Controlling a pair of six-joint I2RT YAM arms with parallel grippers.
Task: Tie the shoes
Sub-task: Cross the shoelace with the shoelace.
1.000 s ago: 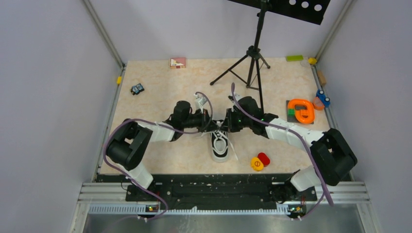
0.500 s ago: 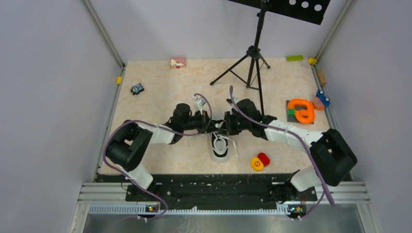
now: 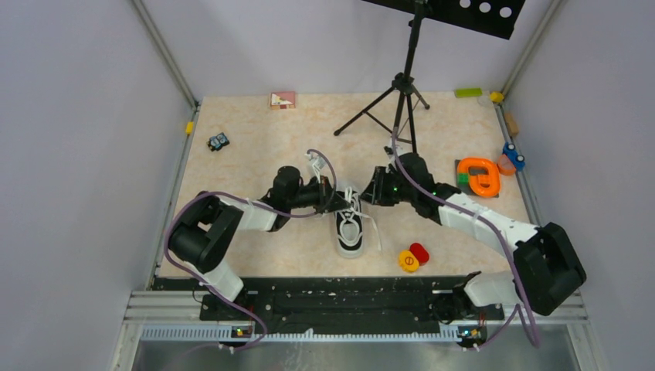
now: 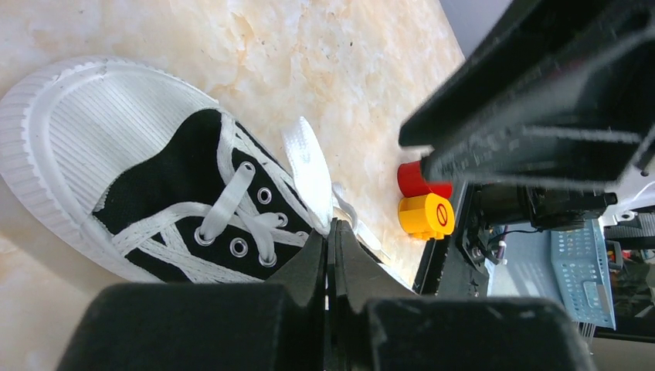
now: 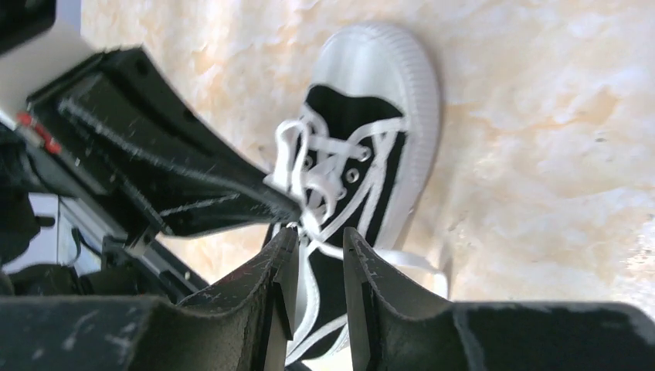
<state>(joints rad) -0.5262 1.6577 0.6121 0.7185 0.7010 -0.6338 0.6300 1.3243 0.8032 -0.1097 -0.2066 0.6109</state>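
Note:
The shoe (image 3: 350, 233), a small black sneaker with a white toe cap and white laces, lies mid-table with its toe toward the arms. My left gripper (image 3: 337, 198) sits at the shoe's upper left. In the left wrist view the shoe (image 4: 154, 178) fills the left side, and the left gripper (image 4: 334, 226) is shut on a flat white lace (image 4: 306, 166) that runs up into its tips. My right gripper (image 3: 369, 191) stands just right of the shoe's top. In the right wrist view it (image 5: 320, 236) is open, nothing pinched, with the shoe (image 5: 378, 154) and its laces behind the gap.
A black tripod (image 3: 402, 100) stands behind the right arm. Red and yellow pieces (image 3: 413, 257) lie right of the shoe toward the front. An orange toy on a dark plate (image 3: 479, 176) sits at the right, a small toy car (image 3: 218, 141) at the left, a pink box (image 3: 283, 100) at the back.
The right gripper has opened and drawn back to the right, away from the shoe's laces. The left gripper has stayed shut on the lace, shifting slightly toward the shoe.

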